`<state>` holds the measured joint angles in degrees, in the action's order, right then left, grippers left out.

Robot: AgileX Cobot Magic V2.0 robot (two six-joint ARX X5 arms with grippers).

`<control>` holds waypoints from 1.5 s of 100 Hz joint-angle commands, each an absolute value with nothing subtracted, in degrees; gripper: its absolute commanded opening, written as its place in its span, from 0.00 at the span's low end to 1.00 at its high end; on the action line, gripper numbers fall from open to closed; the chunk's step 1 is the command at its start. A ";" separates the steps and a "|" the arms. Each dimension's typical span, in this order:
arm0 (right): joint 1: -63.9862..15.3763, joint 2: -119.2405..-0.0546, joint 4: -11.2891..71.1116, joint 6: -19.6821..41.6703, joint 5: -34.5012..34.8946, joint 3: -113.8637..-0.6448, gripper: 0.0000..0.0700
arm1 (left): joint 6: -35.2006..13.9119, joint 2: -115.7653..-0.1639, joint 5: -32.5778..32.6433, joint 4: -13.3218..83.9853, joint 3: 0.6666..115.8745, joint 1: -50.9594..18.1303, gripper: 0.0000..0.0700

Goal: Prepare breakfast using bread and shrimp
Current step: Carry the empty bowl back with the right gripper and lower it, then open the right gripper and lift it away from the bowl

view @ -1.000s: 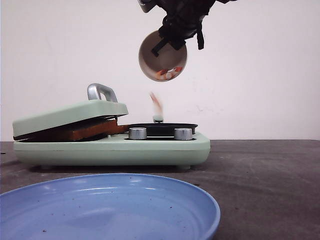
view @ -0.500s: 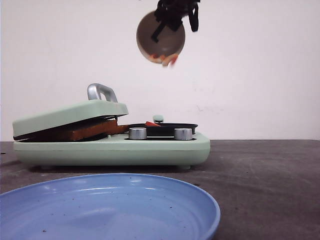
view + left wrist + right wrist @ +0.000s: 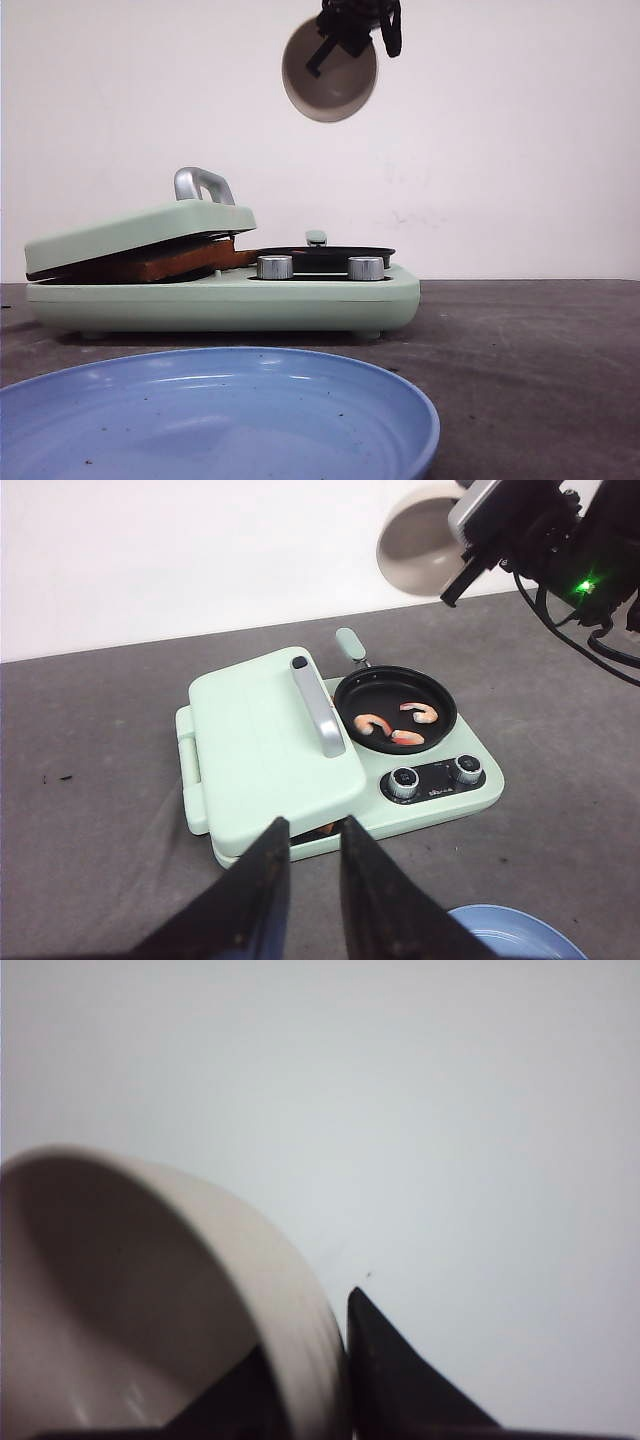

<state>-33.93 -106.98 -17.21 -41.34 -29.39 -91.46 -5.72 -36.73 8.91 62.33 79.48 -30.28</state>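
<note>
Three shrimp (image 3: 392, 722) now down in the black pan (image 3: 394, 708), lying toward its 6 o'clock edge in the left wrist view; a second ago still in the bowl (image 3: 330, 78) or mid-fall, half a second ago spilling off its rim; bowl now bare inside, tipped on its side with the mouth facing the camera, high above the pan at 12 o'clock in the front view. Right gripper (image 3: 345, 1345) clamped on the bowl's rim, one finger inside the wall and one outside, as the right wrist view shows. Left gripper (image 3: 312, 865) hanging above the cooker's (image 3: 225, 295) near side, fingers (image 3: 258, 880) drawn nearly together with a slim gap, holding nothing. Bread (image 3: 170, 262) sandwiched under the green lid (image 3: 140, 230) at 9 o'clock of the pan, brown crust edge peeking out, lid propped slightly by it. Blue plate (image 3: 215, 415) waiting up front at 6 o'clock, with nothing on it. Pouring step judged done: shrimp delivered, none seen outside the pan; likely next, setting the bowl aside, then cooking and plating.
</note>
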 commanded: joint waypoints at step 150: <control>2.57 -94.19 32.73 8.58 7.27 -65.25 0.86 | -7.70 -41.65 7.07 51.00 80.29 -30.65 0.01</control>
<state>2.33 -96.12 32.82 7.99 7.31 -64.23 -8.10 -41.01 7.25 51.37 79.48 -30.28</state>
